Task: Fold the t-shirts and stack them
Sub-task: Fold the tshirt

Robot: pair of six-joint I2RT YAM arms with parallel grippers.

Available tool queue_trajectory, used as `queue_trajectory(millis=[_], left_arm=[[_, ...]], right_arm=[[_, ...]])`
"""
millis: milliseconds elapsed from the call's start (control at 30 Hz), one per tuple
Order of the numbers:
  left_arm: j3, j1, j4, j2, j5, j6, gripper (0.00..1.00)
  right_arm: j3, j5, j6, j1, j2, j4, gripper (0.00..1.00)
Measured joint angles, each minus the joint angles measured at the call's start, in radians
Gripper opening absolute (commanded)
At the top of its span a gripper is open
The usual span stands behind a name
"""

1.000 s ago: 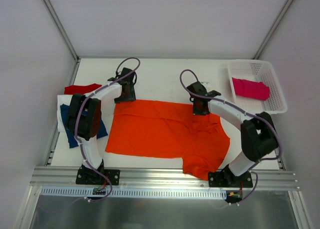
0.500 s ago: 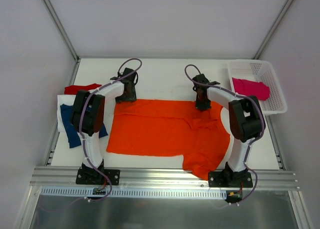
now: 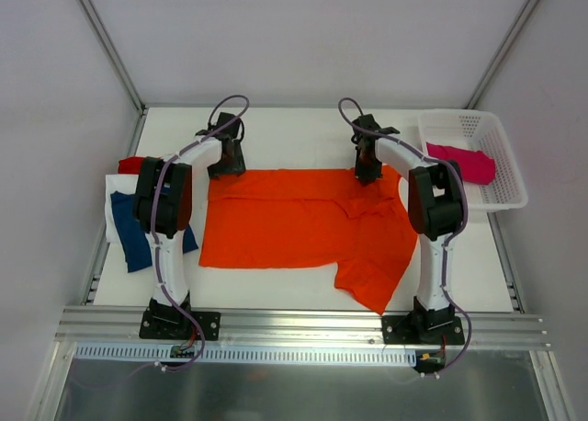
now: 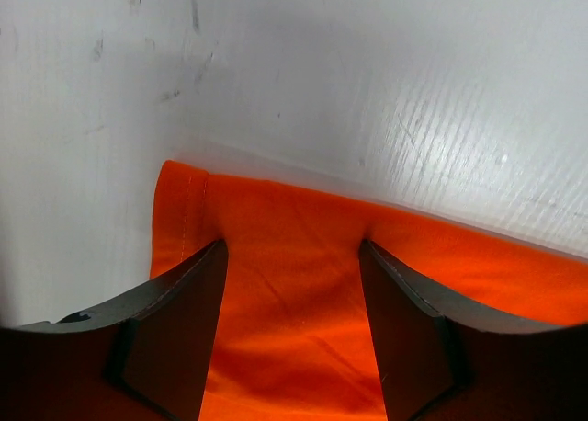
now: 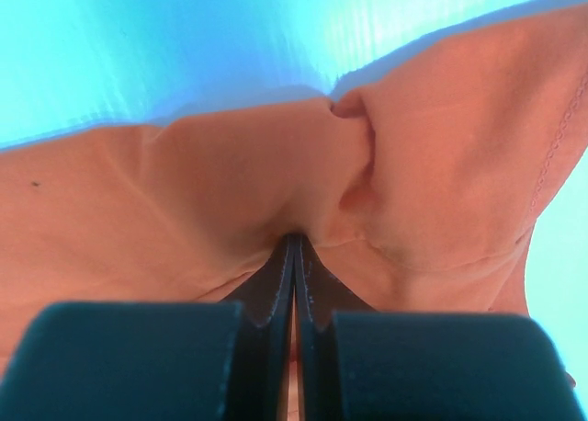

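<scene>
Well, the orange t-shirt (image 3: pixel 294 228) lies flat and folded in half lengthwise, so the folding is only partly done. Left of it a navy t-shirt (image 3: pixel 138 237) sits folded on a white t-shirt (image 3: pixel 115 184), with a red t-shirt (image 3: pixel 145 164) behind, and right of it a magenta t-shirt (image 3: pixel 459 161) waits in the mesh basket (image 3: pixel 503 197). Only the wrist views settle the grip. The left gripper (image 4: pixel 292 251) straddles the orange t-shirt's far corner, jaws wide, holding nothing, while the right gripper (image 5: pixel 294 242) is pinched tight on a pucker of its far edge.
</scene>
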Motion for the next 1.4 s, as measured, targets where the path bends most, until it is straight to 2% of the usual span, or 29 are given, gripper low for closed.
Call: queue_trajectory(millis=[433,667,767,833,900,1033,1067,1167,1267,1400], left_arm=[[0.163,0.077,-0.041,0.103,0.060,-0.001,0.58],[0.167,0.091,-0.051,0.103,0.066,-0.008,0.56],[0.140,0.088,-0.041,0.076,0.047,-0.012,0.62],[0.094,0.076,-0.038,0.022,0.014,-0.014,0.69],[0.058,0.068,-0.042,-0.062,-0.019,-0.017,0.70],[0.049,0.003,-0.020,-0.299,-0.101,-0.011,0.78],[0.048,-0.026,-0.008,-0.369,-0.134,-0.005,0.79],[0.011,-0.129,0.038,-0.571,-0.196,0.005,0.79],[-0.107,-0.216,0.078,-0.771,-0.196,0.000,0.78],[-0.343,-0.214,0.074,-0.920,-0.179,-0.031,0.77]], right_arm=[[0.319,-0.069,-0.045,-0.056,0.186,-0.118,0.00],[0.338,-0.096,-0.057,-0.084,0.200,-0.129,0.01],[0.267,-0.099,-0.070,-0.087,0.158,-0.062,0.07],[0.187,-0.100,-0.082,-0.087,0.099,-0.011,0.13],[0.110,-0.106,-0.092,-0.089,0.012,0.024,0.16],[0.007,-0.133,-0.119,-0.089,-0.232,0.081,0.27],[-0.010,-0.142,-0.123,-0.087,-0.314,0.093,0.39],[-0.052,-0.181,-0.132,-0.079,-0.577,0.121,0.52],[-0.126,-0.210,-0.129,-0.048,-0.847,0.142,0.54],[-0.309,-0.211,-0.101,0.003,-1.098,0.119,0.54]])
